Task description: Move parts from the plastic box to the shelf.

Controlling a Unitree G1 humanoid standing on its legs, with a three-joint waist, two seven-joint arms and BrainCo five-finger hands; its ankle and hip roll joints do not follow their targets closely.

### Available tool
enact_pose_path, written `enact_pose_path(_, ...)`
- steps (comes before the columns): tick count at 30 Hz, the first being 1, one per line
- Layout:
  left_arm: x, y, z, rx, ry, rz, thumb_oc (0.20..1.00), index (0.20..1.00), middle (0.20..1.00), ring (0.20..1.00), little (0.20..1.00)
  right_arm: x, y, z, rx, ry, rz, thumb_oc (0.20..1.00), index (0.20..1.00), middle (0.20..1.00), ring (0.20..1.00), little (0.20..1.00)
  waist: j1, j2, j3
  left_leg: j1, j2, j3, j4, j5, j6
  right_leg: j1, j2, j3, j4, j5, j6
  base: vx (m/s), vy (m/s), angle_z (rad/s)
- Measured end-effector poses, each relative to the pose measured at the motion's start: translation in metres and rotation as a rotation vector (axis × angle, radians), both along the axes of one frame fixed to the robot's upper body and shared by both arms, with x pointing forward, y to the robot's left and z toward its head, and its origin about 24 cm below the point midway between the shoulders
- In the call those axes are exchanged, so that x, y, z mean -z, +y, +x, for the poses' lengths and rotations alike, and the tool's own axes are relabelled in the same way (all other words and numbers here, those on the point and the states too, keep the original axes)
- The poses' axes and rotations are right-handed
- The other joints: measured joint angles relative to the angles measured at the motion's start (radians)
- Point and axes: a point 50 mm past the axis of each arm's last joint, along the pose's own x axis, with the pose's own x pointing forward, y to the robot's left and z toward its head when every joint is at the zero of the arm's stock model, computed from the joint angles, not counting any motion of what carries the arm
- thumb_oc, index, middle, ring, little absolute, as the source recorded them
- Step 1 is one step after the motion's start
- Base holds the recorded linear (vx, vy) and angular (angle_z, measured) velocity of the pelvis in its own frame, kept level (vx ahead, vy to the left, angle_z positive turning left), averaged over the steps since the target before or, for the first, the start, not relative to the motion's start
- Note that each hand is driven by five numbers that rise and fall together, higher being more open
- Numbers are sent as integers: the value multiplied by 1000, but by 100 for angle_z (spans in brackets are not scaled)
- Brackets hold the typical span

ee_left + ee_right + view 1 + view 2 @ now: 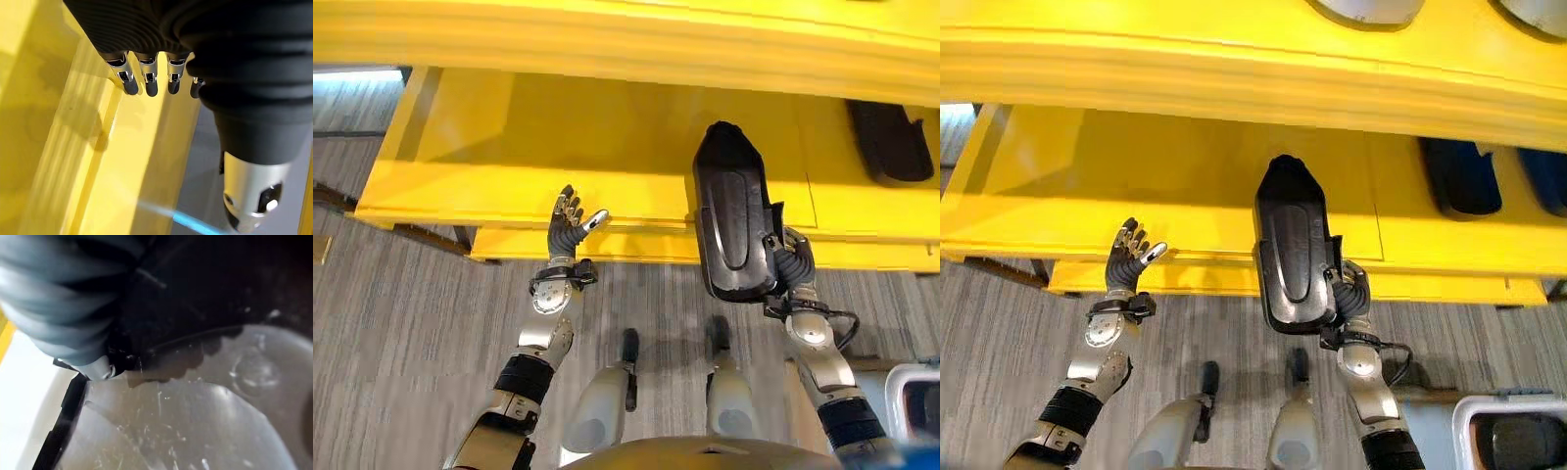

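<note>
Two hands are up at the yellow shelf (607, 137) here. The right hand (793, 264) has a long black part (732, 220) gripped from the near end, fingers wrapped behind and around it. The part stands lengthwise, with its far end reaching over the shelf's lower board and its near end hanging out past the front edge over the grey floor (401, 323). In the right wrist view the dark ribbed cover sits pressed right up against the glossy surface of the part (195, 421), so it's definitely a firm hold.

The left hand (570, 220) is off to the left of the part, well apart from it, raised at the shelf's front lip with fingers (129, 83) loosely spread and the thumb sticking out to the side. It's holding nothing. From its wrist view the dark fingertips hang just beside the yellow edge.

More dark parts (1459, 176) already lie on the shelf further right, towards the back. The plastic box (1513, 436) sits at the near right, a pale-rimmed bin with something dark inside; can't tell exactly what.
</note>
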Motion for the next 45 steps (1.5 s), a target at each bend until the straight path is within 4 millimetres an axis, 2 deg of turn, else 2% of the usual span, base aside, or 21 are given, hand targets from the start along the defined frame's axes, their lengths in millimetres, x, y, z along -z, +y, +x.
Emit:
enact_pose_path(1,-2,4,-1,-13,-17,1,1000,1000,1000,1000,1000,-4,0,4,-1,-18,0,200,200,200,200,200,8,3,6,-26,16,-11,33,-14,-20,-1,14,-4,-2,-41,18,-10,-345,27)
enact_pose_path(2,-6,7,0,-28,-34,-8,1000,1000,1000,1000,1000,-9,-1,8,-1,-35,-6,200,200,200,200,200,9,16,15,-40,42,-27,50,-19,-41,-1,39,-30,-3,-57,17,-33,-361,16)
enact_pose_path(4,-11,9,-1,-35,-59,-14,1000,1000,1000,1000,1000,-14,-6,11,-1,-48,-35,200,200,200,200,200,9,23,19,-43,99,-60,36,-7,-81,1,98,-64,-2,-68,-7,-60,-302,18)
enact_pose_path(5,-12,8,-1,-35,-66,-18,1000,1000,1000,1000,1000,-19,-13,13,12,-62,-56,200,200,200,200,200,6,22,21,-38,141,-76,12,6,-107,2,137,-87,-3,-73,-37,-78,-312,8)
enact_pose_path(6,-13,9,-1,-40,-71,-22,1000,1000,1000,1000,1000,-23,-14,17,12,-73,-67,200,200,200,200,200,8,18,23,-25,163,-78,-11,16,-122,1,158,-88,-4,-73,-46,-61,-239,-2)
enact_pose_path(8,-13,10,-1,-45,-70,-23,1000,1000,1000,1000,1000,-32,-14,23,16,-104,-75,200,200,200,200,200,9,20,26,-10,194,-69,-37,27,-135,1,183,-87,-5,-72,-72,-33,-93,-15)
enact_pose_path(11,-14,8,0,-40,-76,-32,1000,1000,1000,1000,1000,-43,-13,31,15,-144,-83,200,200,200,200,200,6,30,34,3,215,-66,-73,47,-144,1,203,-87,-15,-65,-86,-42,-98,-9)
enact_pose_path(21,-11,-9,2,36,-58,-73,1000,1000,1000,1000,1000,-71,15,69,-87,-208,-96,200,200,200,200,200,33,59,50,22,220,-69,-100,72,-154,9,207,-97,-15,-57,-93,-26,-22,1)
enact_pose_path(24,-6,-12,2,52,-26,-77,1000,1000,1000,1000,1000,-85,22,96,-97,-201,-63,200,200,200,200,200,50,77,60,32,217,-76,-98,73,-154,25,204,-103,-14,-56,-94,-52,10,6)
enact_pose_path(27,-7,-12,2,51,-24,-95,1000,1000,1000,1000,1000,-100,25,111,-95,-207,-33,200,200,200,200,200,61,90,68,30,214,-79,-97,74,-154,25,203,-106,-13,-56,-94,-51,14,3)
enact_pose_path(28,-7,-13,2,56,-23,-102,1000,1000,1000,1000,1000,-110,24,123,-90,-202,-41,200,200,200,200,200,67,99,73,29,213,-79,-94,74,-154,24,201,-106,-11,-56,-94,-30,16,4)
enact_pose_path(32,-5,-19,1,88,-16,-96,1000,1000,1000,1000,1000,-139,15,140,-50,-223,-67,200,200,200,200,200,95,121,84,15,208,-90,-85,75,-153,18,198,-110,-8,-56,-94,-58,31,7)
enact_pose_path(33,-3,-23,-1,117,-5,-101,1000,1000,1000,1000,1000,-156,9,149,-3,-232,-72,200,200,200,200,200,107,132,89,1,205,-90,-79,75,-153,4,195,-109,-2,-56,-94,-63,36,4)
enact_pose_path(35,0,-23,-2,135,5,-97,1000,1000,1000,1000,1000,-171,7,152,12,-258,-59,200,200,200,200,200,108,139,94,-11,203,-91,-77,76,-152,-10,193,-110,5,-56,-94,-46,43,0)
enact_pose_path(36,2,-26,-3,157,15,-90,1000,1000,1000,1000,1000,-184,8,157,21,-269,-66,200,200,200,200,200,115,144,100,-26,199,-87,-67,78,-151,-29,190,-108,13,-56,-94,-43,43,-4)
enact_pose_path(38,2,-36,-4,226,23,-60,1000,1000,1000,1000,1000,-202,-1,162,67,-264,-85,200,200,200,200,200,124,158,108,-54,189,-85,-52,77,-147,-58,181,-107,29,-57,-93,-59,44,-3)
enact_pose_path(42,-1,-43,-1,265,16,-70,1000,1000,1000,1000,1000,-217,-8,165,107,-262,-86,200,200,200,200,200,132,160,125,-110,184,-77,-18,74,-143,-123,175,-94,70,-60,-92,-43,26,-7)
enact_pose_path(45,-6,-44,2,275,-1,-70,1000,1000,1000,1000,1000,-214,-19,165,148,-226,-91,200,200,200,200,200,133,159,159,-126,182,-75,-2,73,-143,-143,174,-88,90,-61,-92,-22,15,-4)
